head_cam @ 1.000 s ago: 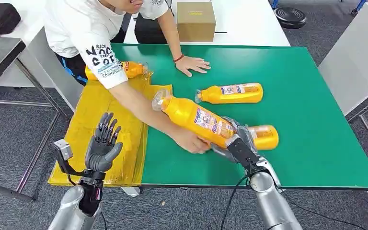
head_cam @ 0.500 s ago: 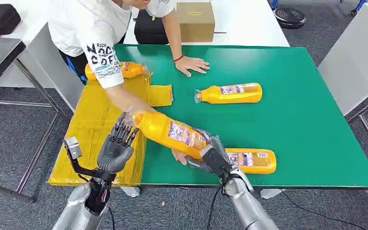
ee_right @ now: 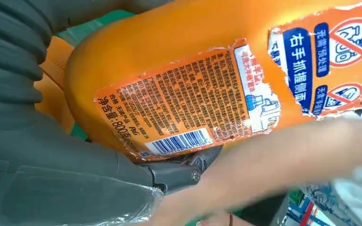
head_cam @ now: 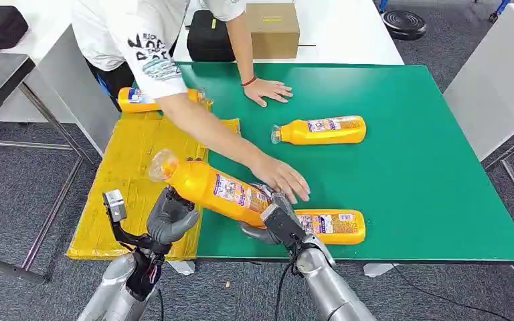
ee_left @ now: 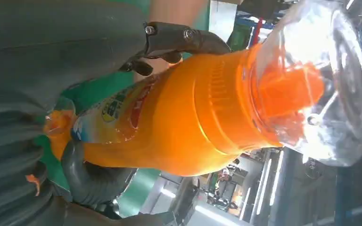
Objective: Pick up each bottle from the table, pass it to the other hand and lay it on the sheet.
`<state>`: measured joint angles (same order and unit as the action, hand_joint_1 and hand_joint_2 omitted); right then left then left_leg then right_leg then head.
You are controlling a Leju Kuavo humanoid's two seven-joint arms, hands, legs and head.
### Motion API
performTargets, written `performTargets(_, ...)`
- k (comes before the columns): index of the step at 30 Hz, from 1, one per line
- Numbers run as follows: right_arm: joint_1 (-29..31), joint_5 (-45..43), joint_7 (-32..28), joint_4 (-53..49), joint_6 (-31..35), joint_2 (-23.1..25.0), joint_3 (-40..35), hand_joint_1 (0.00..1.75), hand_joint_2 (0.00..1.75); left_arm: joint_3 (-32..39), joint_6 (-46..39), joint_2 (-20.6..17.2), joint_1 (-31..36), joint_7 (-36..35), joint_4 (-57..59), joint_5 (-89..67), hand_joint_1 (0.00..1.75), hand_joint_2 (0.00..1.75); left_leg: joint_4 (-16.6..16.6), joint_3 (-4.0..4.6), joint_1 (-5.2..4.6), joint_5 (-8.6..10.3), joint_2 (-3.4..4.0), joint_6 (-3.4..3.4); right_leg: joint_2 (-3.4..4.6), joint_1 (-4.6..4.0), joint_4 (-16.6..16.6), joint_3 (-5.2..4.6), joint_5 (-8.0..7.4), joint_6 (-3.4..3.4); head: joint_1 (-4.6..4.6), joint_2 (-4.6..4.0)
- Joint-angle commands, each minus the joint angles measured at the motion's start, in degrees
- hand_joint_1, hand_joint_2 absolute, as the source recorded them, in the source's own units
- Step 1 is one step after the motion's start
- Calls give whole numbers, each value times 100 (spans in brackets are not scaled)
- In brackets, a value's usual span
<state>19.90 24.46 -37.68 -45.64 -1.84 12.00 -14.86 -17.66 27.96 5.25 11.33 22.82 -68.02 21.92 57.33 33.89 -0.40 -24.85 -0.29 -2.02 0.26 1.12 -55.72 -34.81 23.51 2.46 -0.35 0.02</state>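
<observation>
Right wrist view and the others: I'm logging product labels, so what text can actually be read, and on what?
"净含量:800克" beside a barcode: back label of the held bottle.
"右手抓握侧面": blue panel on the same bottle.
Dense block of small print on that label: too small.
Labels on the table bottles: blurred.
Person's shirt sleeve lettering: partly hidden, unreadable.

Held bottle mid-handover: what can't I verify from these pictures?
- Whether the left hand has closed on the held bottle: head view, the bottle covers its fingers.
- Bottle on the yellow sheet: the person's sleeve covers its middle.
</observation>
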Motion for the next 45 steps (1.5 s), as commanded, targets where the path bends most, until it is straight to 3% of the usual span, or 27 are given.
performTargets(1, 219, -55, 15, 365, -76, 20, -164, 175, 175, -221, 39, -70, 254, 25, 319, -15, 0, 175, 0, -16, 8, -5, -1, 11, -5, -8, 3, 19, 5, -10, 0, 0)
performTargets(18, 387, -179, -11, 629, -255, 268, -628, 175, 175, -233, -120, -18, 338, 84, 499, -38, 0, 175, -1, -16, 10, -6, 2, 10, -1, -11, 3, 19, 5, -10, -2, 0)
performTargets(45, 491, -82, 79, 847, -221, 275, -1097, 175, 175, -135, -184, -18, 266, 178, 454, -1, 0, 175, 0, -16, 12, -9, -3, 12, -2, -12, 3, 23, 9, -11, 0, 0)
